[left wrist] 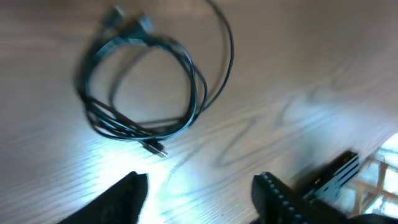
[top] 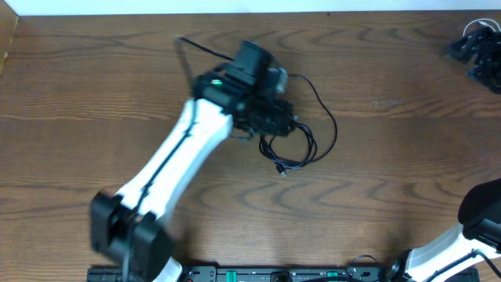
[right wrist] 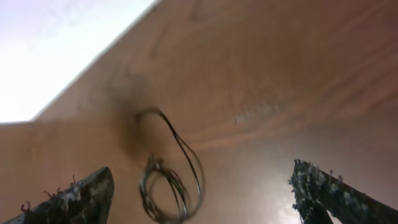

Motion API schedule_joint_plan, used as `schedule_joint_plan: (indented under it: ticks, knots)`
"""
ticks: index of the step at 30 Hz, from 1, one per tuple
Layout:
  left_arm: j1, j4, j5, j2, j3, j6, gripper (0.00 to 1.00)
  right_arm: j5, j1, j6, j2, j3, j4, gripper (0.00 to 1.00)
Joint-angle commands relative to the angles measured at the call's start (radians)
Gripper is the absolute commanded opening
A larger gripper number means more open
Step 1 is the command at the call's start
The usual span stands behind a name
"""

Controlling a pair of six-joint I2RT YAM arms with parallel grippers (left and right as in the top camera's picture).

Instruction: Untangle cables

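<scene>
White left arm outstretched beside coiled black cable

I had the cable coil lying on the table just right of centre, with one strand looping out to its right. My left gripper hung over the coil's left edge, and the plug lay nearest it. The right arm sat well apart at the near right corner, and its gripper hung over the far right corner.

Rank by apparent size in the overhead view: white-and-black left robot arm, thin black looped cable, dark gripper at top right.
White-and-black left robot arm
Thin black looped cable
Dark gripper, cut off by the frame edge, so less sure
</scene>
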Motion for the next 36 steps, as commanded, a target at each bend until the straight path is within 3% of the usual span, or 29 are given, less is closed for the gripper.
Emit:
schedule_joint_plan:
  ticks: [1,8,15,25,36]
  knots:
    - [-0.06,0.005,-0.009,0.091,-0.015,0.018,0.54,0.093,0.028,-0.033,0.007,-0.002,-0.023,0.88]
    - [-0.141,0.099,-0.017,0.235,-0.015,-0.018,0.53,0.127,0.059,-0.033,0.007,-0.002,-0.034,0.89]
    - [-0.166,0.201,-0.19,0.332,-0.015,-0.174,0.52,0.195,0.097,-0.033,0.007,-0.002,-0.04,0.88]
    - [-0.168,0.285,-0.19,0.397,-0.015,-0.174,0.38,0.205,0.102,-0.033,0.007,-0.002,-0.045,0.88]
    - [-0.179,0.286,-0.193,0.443,-0.018,-0.174,0.33,0.205,0.107,-0.033,0.007,-0.002,-0.048,0.88]
